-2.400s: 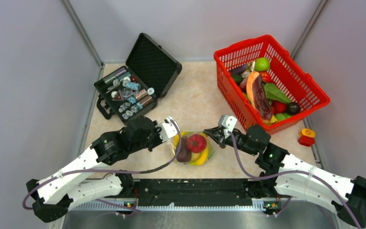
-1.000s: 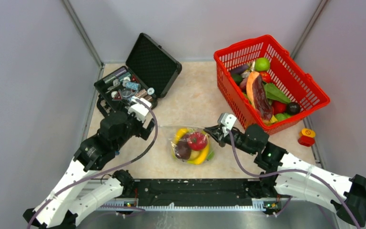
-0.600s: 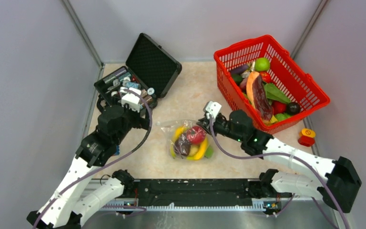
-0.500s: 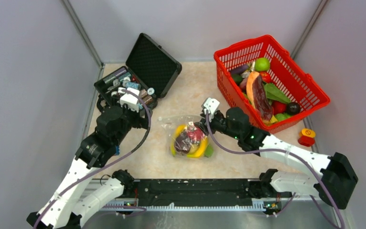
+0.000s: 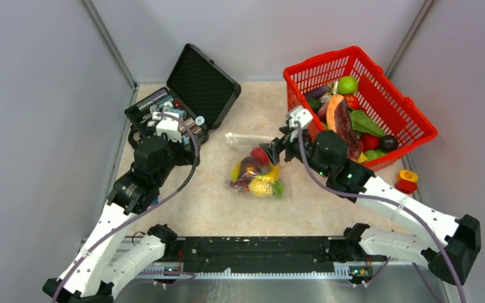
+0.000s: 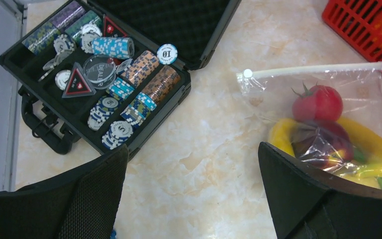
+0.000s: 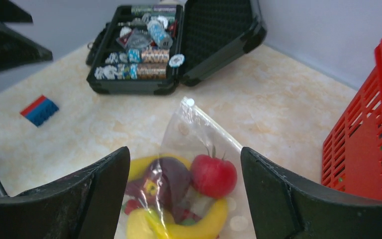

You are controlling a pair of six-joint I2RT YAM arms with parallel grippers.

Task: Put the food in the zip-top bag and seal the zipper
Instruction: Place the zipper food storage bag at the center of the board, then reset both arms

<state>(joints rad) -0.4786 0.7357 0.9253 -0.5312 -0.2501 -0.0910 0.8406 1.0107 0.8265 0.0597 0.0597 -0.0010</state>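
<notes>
zip-top bag (image 5: 256,165): you'll find it flat on the table (image 5: 196,208), mid-view from above, between your two arms, with its mouth toward 12 o'clock
zipper (image 6: 313,68): a straight whitish strip along the bag's 12 o'clock edge; you cannot tell from here whether it is pressed closed
food (image 5: 257,175): inside the bag, bunched toward its 6 o'clock end; you can make out a red tomato (image 6: 318,103), yellow curved pieces and something dark purple
left gripper (image 6: 191,149): your fingers stand wide apart with nothing between them, at the bag's 10 o'clock, near the black case (image 5: 183,101)
right gripper (image 7: 184,149): your fingers are spread apart, clamped on nothing, at the bag's 2 o'clock corner
red basket (image 5: 360,95): at 2 o'clock from the bag, with more toy food inside
black case: lid open, poker chips (image 6: 113,48) in its tray
</notes>
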